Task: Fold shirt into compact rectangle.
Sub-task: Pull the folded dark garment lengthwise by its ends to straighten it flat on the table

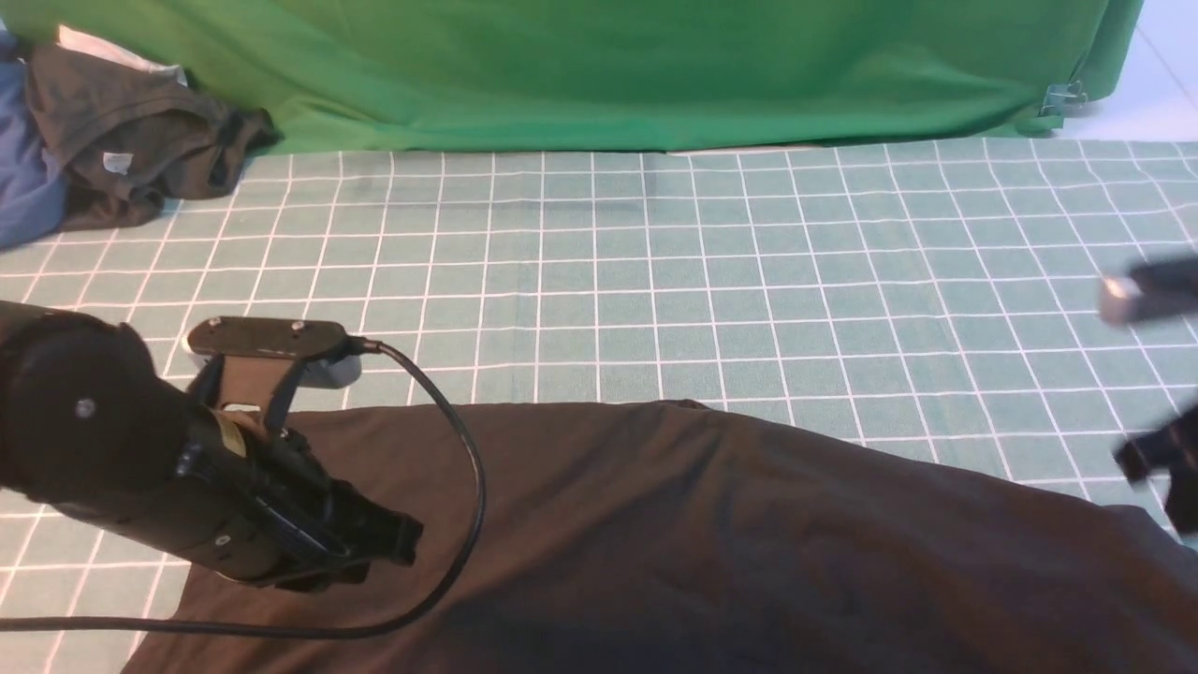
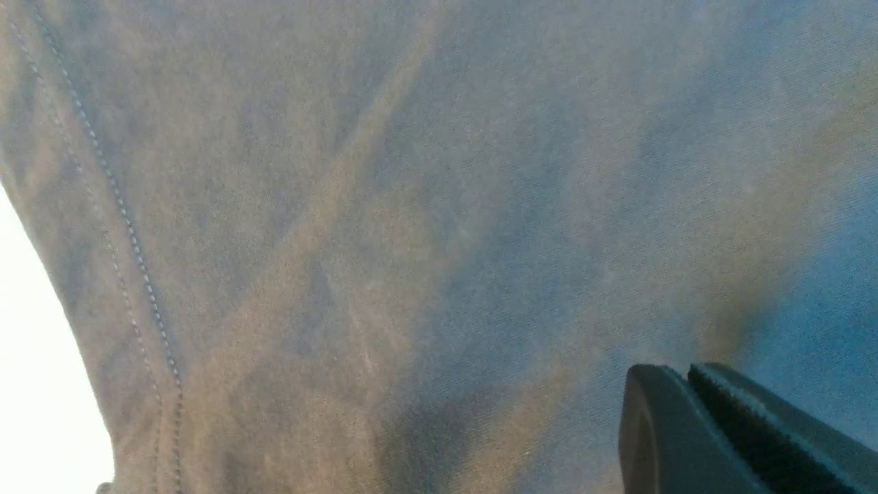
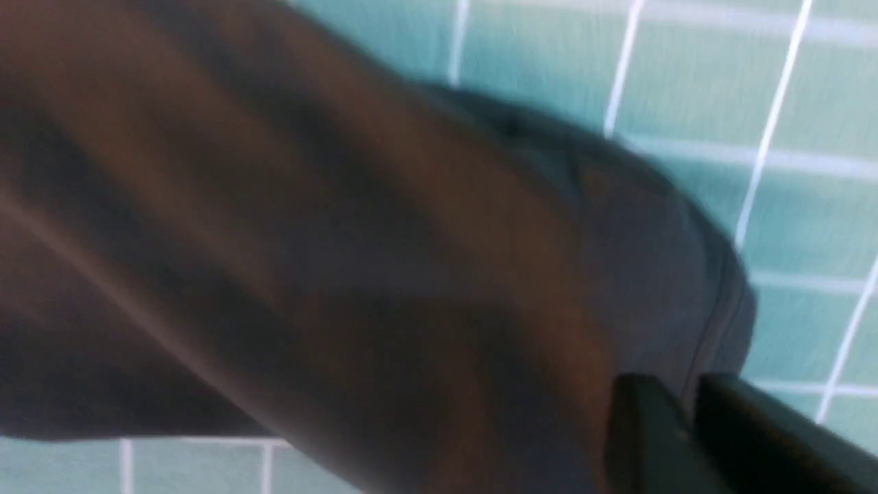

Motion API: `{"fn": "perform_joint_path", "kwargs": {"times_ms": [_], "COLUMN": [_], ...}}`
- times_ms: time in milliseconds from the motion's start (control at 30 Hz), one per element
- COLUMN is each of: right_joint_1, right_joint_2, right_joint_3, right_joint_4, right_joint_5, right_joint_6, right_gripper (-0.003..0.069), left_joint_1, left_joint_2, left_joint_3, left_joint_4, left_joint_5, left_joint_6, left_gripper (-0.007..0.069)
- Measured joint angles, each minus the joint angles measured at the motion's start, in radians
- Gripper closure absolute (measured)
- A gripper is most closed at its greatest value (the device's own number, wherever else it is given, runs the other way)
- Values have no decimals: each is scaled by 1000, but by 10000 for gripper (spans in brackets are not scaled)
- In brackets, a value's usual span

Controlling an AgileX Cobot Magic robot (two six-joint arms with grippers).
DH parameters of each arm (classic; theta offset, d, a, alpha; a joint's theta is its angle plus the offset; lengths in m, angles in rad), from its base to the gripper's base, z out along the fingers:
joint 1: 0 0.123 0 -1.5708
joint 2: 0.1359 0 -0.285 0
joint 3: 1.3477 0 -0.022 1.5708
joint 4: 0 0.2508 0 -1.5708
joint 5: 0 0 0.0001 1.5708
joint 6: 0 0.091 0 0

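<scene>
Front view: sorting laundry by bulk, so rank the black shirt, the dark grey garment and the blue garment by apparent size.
Largest: black shirt, though nearest the camera and cut by the frame.
Middle: dark grey garment.
Smallest showing: blue garment, but the frame edge cuts it off, so unsure.

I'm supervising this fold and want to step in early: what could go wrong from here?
The left arm's cable loops across the shirt; it could snag and drag the cloth. The right hand is blurred at the shirt's hem, so it might catch only one layer or miss.
</scene>
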Motion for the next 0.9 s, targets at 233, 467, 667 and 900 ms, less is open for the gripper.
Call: {"fn": "perform_joint_path", "kwargs": {"times_ms": [233,467,667,900], "right_joint_1": [-52,-73,-75,-75], "right_joint_2": [-4,64,114,113], "right_joint_3": [173,215,215,186], "right_joint_4": [-46,-39,-4,-35], "right_joint_5": [-183,-268,-309,-261], "right_joint_6": [89,111,82,33], "right_gripper": [43,-10,258,604], "left_joint_1": [0,0,0,0], "left_joint_2": [-14,-14,-14,-14], "left_joint_3": [0,0,0,0], "left_joint_4": [0,0,-1,-1], "left_joint_5": [0,0,0,1], "left_joint_6": [6,28,36,42], "left_gripper": [617,617,617,617]}}
